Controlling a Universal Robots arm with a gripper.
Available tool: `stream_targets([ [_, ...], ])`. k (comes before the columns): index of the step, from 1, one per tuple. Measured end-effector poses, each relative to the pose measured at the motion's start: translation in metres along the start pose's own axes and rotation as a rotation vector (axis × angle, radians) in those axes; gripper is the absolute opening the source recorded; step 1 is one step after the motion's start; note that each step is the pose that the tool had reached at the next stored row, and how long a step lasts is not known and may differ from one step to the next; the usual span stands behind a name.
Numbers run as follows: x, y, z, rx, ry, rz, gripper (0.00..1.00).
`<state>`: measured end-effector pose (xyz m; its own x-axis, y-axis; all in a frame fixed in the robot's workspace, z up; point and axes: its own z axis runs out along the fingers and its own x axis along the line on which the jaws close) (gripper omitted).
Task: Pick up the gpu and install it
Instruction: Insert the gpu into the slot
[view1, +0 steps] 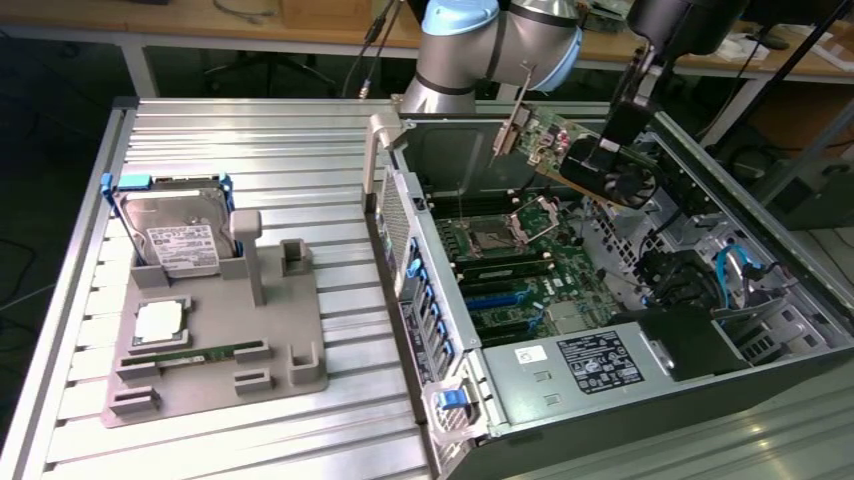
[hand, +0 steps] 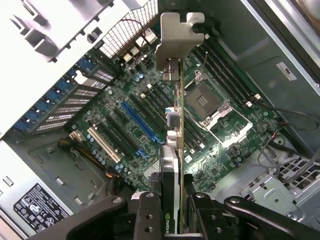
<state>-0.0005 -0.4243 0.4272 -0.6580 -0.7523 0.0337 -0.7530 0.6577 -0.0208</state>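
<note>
You're looking at a slatted aluminium table (view1: 267, 140). A grey fixture (view1: 214, 385) is sitting at the exterior view's left. It is carrying a hard drive (view1: 180, 240) standing on edge, a silver processor chip (view1: 158, 320) lying flat, and a green memory stick (view1: 187, 356) lying just beside the chip. An open computer case (view1: 400, 230) is lying alongside, showing you its motherboard (view1: 534, 290), CPU socket (view1: 483, 238) and labelled power supply (view1: 587, 362).

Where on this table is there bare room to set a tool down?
Free: the ribbed table beyond the hard drive, and the strip between the grey holder and the computer case. Crowded: inside the case, where the gripper holds the gpu above the motherboard.
</note>
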Motion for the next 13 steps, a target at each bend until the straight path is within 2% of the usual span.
stream_targets([
  [2, 0.0, 0.0, 0.0001, 0.0007, -0.0028, -0.013, 0.27],
  [8, 0.0, 0.0, 0.0001, 0.0009, -0.003, -0.021, 0.27],
  [13, 0.0, 0.0, 0.0001, 0.0021, -0.0037, -0.057, 0.27],
])
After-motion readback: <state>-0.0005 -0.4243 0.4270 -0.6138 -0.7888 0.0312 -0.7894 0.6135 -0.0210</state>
